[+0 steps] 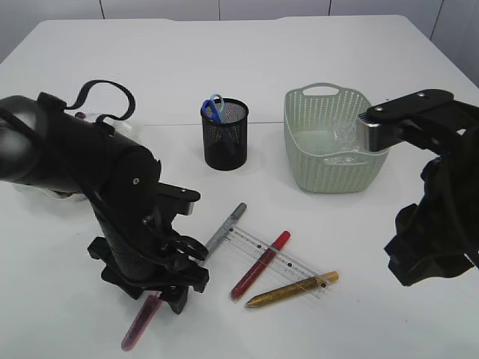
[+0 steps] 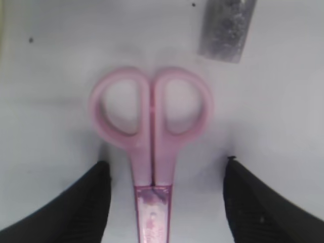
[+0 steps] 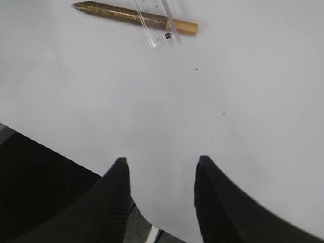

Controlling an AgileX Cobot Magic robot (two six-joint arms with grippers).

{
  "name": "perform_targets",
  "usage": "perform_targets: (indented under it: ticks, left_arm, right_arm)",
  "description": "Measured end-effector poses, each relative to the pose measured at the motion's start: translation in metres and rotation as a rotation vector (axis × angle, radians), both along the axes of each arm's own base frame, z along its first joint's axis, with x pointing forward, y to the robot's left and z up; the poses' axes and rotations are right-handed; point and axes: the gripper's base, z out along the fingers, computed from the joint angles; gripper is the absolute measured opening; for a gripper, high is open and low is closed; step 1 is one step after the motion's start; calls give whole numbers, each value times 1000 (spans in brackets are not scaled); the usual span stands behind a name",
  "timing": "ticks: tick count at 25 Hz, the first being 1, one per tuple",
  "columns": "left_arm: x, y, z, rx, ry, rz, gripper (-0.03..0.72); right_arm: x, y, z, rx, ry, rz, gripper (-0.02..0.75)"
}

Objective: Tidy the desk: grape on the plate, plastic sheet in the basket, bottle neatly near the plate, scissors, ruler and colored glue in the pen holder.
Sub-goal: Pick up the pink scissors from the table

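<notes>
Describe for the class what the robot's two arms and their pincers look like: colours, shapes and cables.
Both arms are matt black with rounded, bulky joints. The left arm carries a looping black cable at its top. The right arm is partly draped in black fabric. The left pincer and right pincer each end in two broad, black, tapering fingers.

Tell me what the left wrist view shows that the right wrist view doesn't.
Only the left wrist view shows the pink scissors lying flat between the open left pincer, plus the end of a silver glitter glue tube. Only the right wrist view shows the gold glitter glue tube with the clear ruler lying across it, beyond the open, empty right pincer. Both show the white table.
</notes>
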Motion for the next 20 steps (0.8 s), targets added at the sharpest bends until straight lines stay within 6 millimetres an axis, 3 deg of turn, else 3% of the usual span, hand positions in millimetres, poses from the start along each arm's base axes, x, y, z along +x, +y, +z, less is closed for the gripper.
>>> perform_targets:
  ticks: [9, 12, 17, 20]
  left_arm:
    - [2, -1, -5, 18, 12, -1, 493]
    - [1, 0, -6, 33, 24, -6, 419]
    - [1, 1, -7, 42, 28, -9, 207]
    - [1, 1, -7, 43, 30, -9, 188]
  right_arm:
    - [0, 0, 0, 1, -1, -2, 314]
    - [0, 0, 0, 1, -1, -2, 314]
    - [0, 0, 0, 1, -1, -2, 314]
    - [0, 0, 0, 3, -5, -2, 314]
